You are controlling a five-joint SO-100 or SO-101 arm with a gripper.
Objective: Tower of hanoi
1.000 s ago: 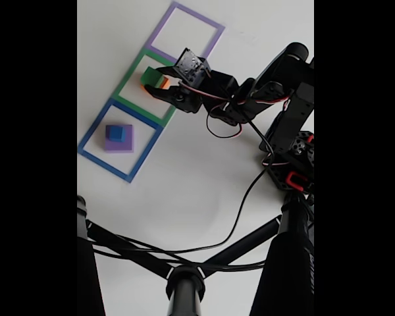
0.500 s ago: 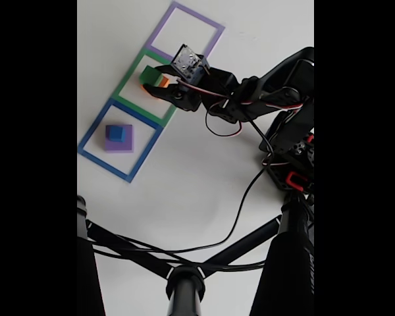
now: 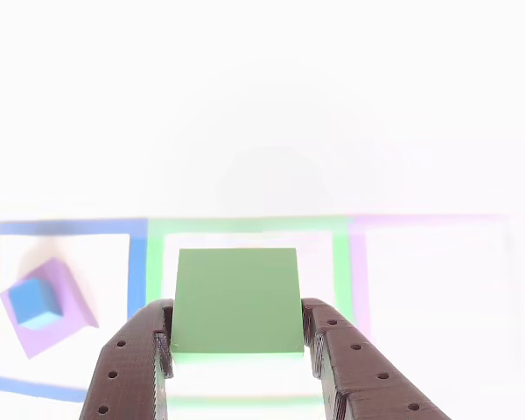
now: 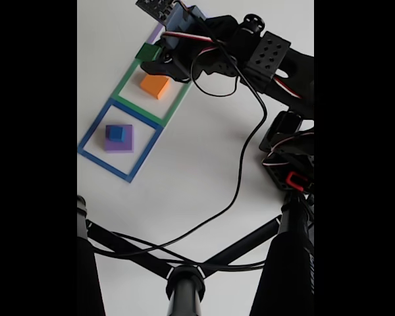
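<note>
White desk (image 4: 204, 171) carries three flat square outlines in a row. Pincer (image 3: 236, 337) is pinching the green block (image 3: 236, 300), held clear above the green outline (image 4: 128, 82). Orange block (image 4: 155, 85) sits uncovered inside that outline. Blue cube (image 4: 116, 133) rests on the purple block (image 4: 120, 139) in the blue outline (image 4: 92, 141). Judged step: transfer of the green block. Next move calls for carrying it to the purple outline (image 3: 420, 227) and lowering it squarely before release.

A brightly lit white table (image 4: 197, 178) with black tripod legs (image 4: 184, 270) across it.
</note>
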